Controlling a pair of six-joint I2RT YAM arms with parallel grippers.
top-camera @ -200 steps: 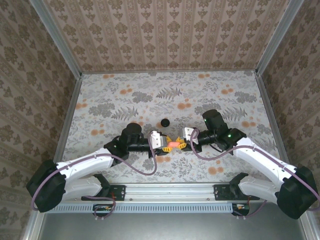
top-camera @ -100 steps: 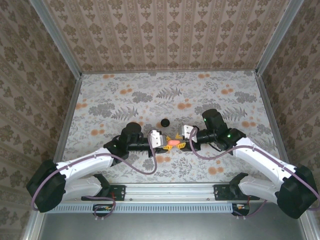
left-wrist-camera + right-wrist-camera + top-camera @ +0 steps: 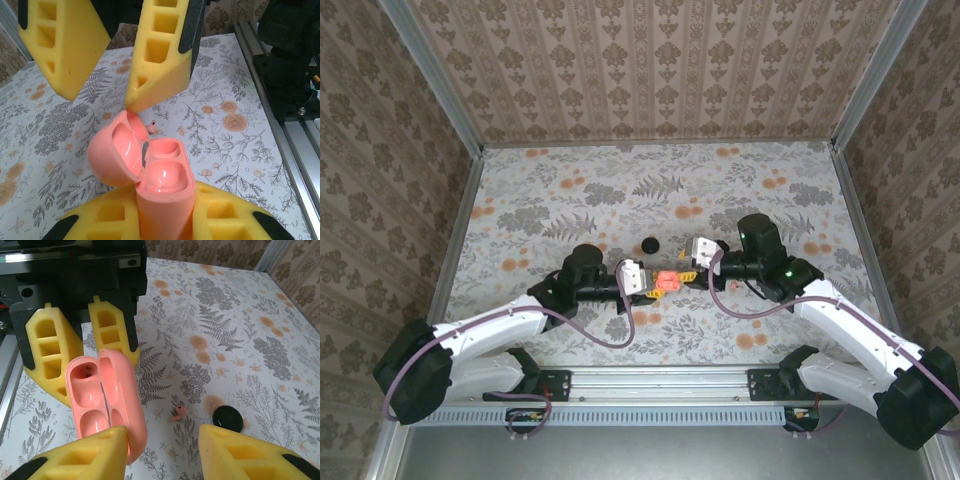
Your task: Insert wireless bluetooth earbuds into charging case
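Left gripper (image 3: pixel 660 283) clenches the open charging case (image 3: pixel 162 180); right gripper (image 3: pixel 162 435), spread, has it beside one finger.

**Pink case, yellow foam, flowered table**

The charging case (image 3: pixel 162 185) is glossy salmon pink, inside and out. The earbud (image 3: pixel 177 413) is coral and the disc (image 3: pixel 228 418) is black. The table (image 3: pixel 620 190) is white, printed with grey ferns and orange blossoms. The walls (image 3: pixel 650 70) carry beige and brown damask stripes. The left gripper (image 3: pixel 162 202) and right gripper (image 3: pixel 161 434) have yellow foam fingers backed in black.
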